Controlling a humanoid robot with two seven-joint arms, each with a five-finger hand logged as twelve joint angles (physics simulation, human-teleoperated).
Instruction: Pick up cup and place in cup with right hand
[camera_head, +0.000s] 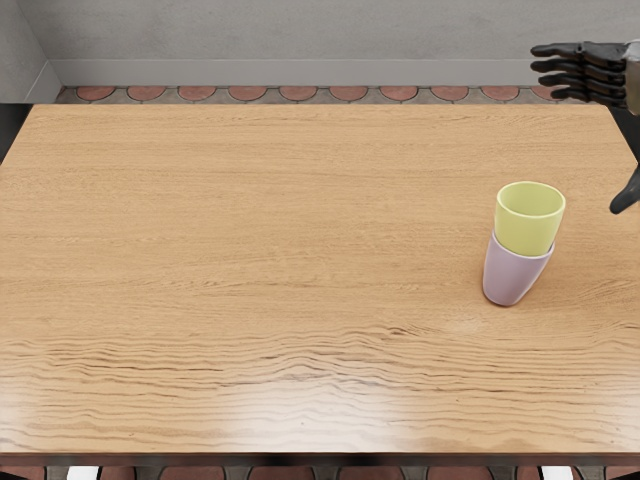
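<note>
Shining under pale patches of light, the near part of a wood table (200, 300) shows its rippled grain, with round reddish tiles (370, 473) below its near edge. Farther in, on the right side, a purple cup (513, 275) stands on the wood, narrow end down. Nested in its mouth is the yellow cup (527, 232), its upper part rising clear of the purple rim and its open top facing up; its base is hidden inside.

The right hand (600, 72) enters from the right edge, to the far right of the pair and apart from both cups. It is wide open and holds nothing: four dark fingers reach left, nearly straight and slightly fanned, while the thumb (628, 192) angles nearer and left, its tip to the right of the yellow cup. Past the table's far edge run more tiles, backed by a gray wall (300, 35).
</note>
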